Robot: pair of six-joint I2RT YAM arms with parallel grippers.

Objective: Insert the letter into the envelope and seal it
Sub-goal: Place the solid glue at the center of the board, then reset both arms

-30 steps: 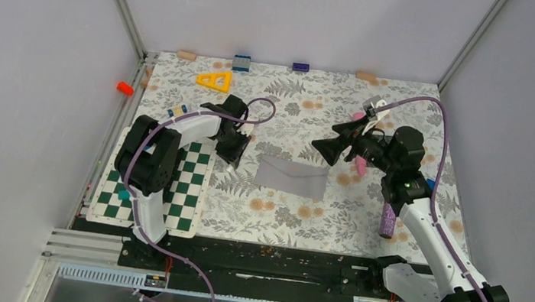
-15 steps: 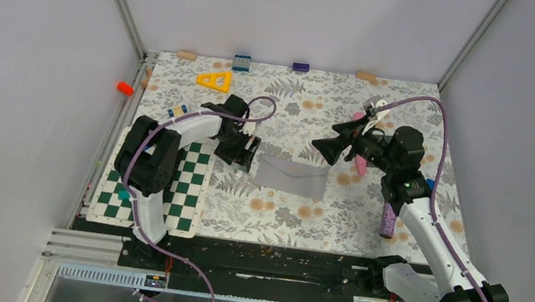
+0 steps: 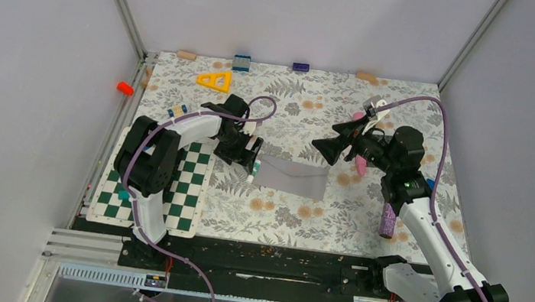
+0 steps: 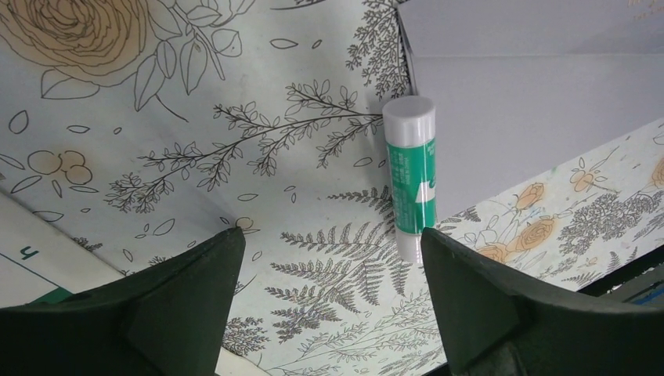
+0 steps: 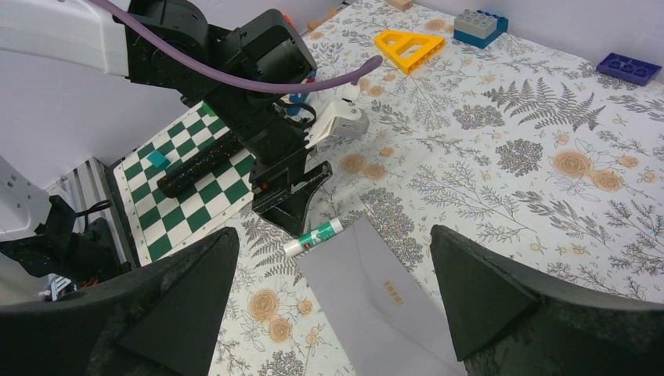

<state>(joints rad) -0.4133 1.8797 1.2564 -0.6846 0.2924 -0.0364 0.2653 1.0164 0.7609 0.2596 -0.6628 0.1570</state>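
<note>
Envelope (image 3: 294, 176) — grey, flat on the bench (image 3: 407, 114), glue stick (image 4: 409, 172) lying at its left edge; left gripper (image 4: 330, 235) spread over the stick, grasping nothing; right gripper (image 5: 333, 231) wide apart and empty, raised right of the envelope

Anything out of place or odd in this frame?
A green-and-white glue stick lies loose on its side along the left edge of the envelope, below the open left fingers, gripped by neither arm. Nothing looks spilled or damaged.
</note>
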